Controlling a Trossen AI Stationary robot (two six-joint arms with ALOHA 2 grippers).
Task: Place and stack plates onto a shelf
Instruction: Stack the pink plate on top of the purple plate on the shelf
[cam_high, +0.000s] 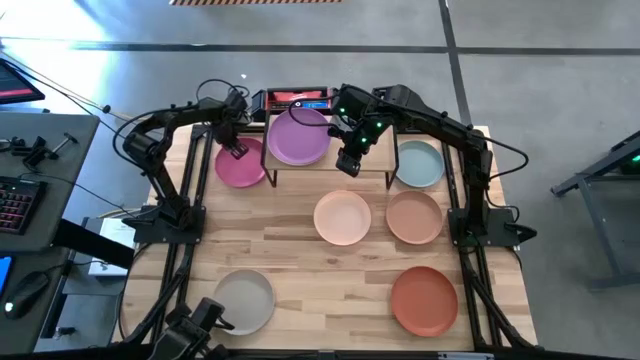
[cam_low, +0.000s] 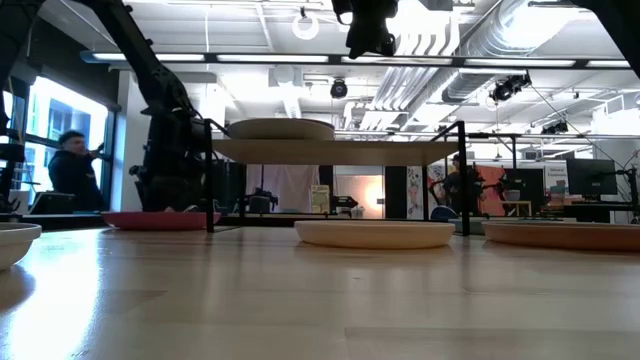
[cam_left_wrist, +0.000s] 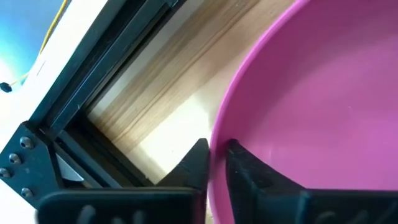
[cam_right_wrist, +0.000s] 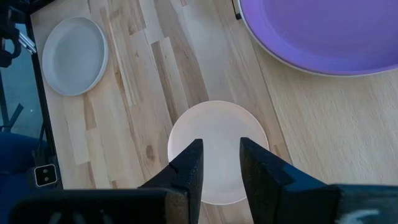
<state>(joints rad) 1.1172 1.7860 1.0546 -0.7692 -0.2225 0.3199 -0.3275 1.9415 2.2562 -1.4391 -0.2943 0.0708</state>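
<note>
The pink plate lies on the table left of the shelf, a light-wood board on black legs. My left gripper is at this plate's far-left rim, shut on it. A purple plate sits flat on the shelf's left half. My right gripper hovers open above the shelf's right half, holding nothing; in its wrist view its fingers frame a pale peach plate on the table below. In the low view the right gripper hangs well above the shelf board. My left gripper pinches the pink plate's rim at its far-left side, one finger outside the rim and one inside the dish. The fingers come from above, pointing down. In the low view the plate lies flat on the table.
On the table sit a teal plate right of the shelf, a pale peach plate, a tan plate, a terracotta plate and an off-white plate. A red-and-black box stands behind the shelf. People show in the room beyond.
</note>
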